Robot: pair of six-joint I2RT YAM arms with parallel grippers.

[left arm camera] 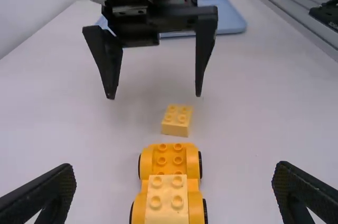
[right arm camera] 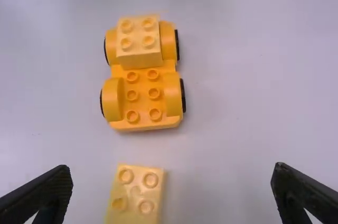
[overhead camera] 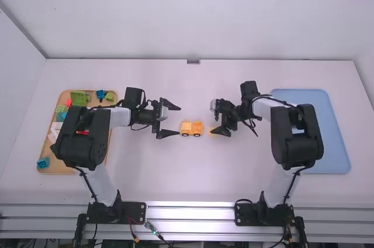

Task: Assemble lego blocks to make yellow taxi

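While the left gripper point(overhead camera: 179, 121) spreads its jaws wide, the right gripper point(overhead camera: 213, 119) does likewise.

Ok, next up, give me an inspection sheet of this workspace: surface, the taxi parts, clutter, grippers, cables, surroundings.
Surface: white table, no spill or damage seen.
Job's things: wheeled base upright with a yellow block on one end; loose yellow block studs up, apart from the base.
Clutter: wooden tray at left with mixed coloured blocks; blue tray at right.
Grippers: left gripper beside the base, right gripper by the loose yellow block; fingers open on both, nothing gripped.
Cables: black cables along both arms; connector leads between the arm bases.
Surroundings: white back wall; metal rails along the near edge.
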